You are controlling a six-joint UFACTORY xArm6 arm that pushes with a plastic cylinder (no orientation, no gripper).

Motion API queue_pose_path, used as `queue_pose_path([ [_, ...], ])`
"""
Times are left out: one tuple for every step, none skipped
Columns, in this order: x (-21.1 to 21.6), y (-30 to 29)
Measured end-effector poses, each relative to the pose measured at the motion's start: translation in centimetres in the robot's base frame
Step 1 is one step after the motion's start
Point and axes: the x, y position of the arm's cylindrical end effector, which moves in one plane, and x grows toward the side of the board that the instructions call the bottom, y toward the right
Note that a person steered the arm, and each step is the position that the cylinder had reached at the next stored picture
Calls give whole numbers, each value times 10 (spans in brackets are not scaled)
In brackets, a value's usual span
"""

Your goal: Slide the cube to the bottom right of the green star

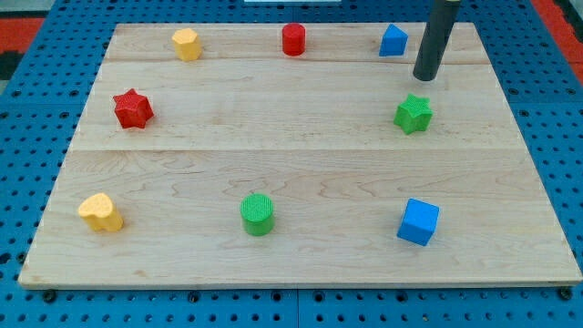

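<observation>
Camera view, single angle on a pale wooden bench (301, 155), plank seams and grain showing, set on a blue perforated surface (18, 182).

Upper right of the frame: dark, smooth, cylindrical rod coming down, my tip (425, 78) just above the green star (414, 114) and a little to its right, apart from it, not touching. No jaws on this end effector, just the plain rod, so nothing released, clenched or grasped.

Blue cube (418, 221) in the lower right of the frame, matte plastic, sharp edges, sitting slightly turned, well below the green star. Well apart from my tip.

Along the top edge: yellow block (186, 44), faceted, exact shape hard to tell; red cylinder (293, 39); a second blue block (393, 41), angular, just left of the rod.

Left side: red star (133, 108), ridged print texture. Lower left: yellow heart-like block (100, 212). Bottom centre: green cylinder (257, 214), ribbed top.
</observation>
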Motion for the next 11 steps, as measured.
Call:
queue_pose_path([
  [0,-4],
  [4,17],
  [70,121],
  [173,145],
  [254,89],
  [305,-11],
  [294,-105],
  [251,-67],
  [220,-28],
  [231,10],
  [251,6],
])
